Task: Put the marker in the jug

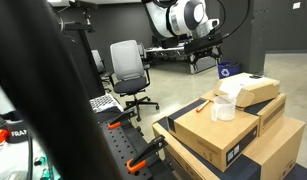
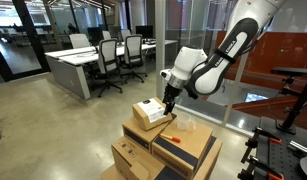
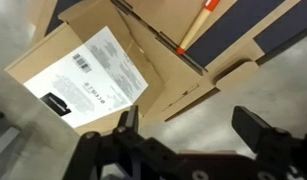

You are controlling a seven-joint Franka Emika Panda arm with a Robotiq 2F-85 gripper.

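My pincer [image 3: 188,128] hangs wide open and empty above the edge of the labelled box [image 3: 88,75]. The marker [image 3: 204,19] lies just beside that box, and the jug [image 1: 225,107] stands close by it.

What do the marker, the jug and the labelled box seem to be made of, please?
The marker looks like smooth orange-red plastic, though it is too small to be sure. The jug seems translucent whitish plastic, judging by its milky wall. The labelled box looks like matte brown cardboard, by its dull tan surface; its label appears to be white printed paper.
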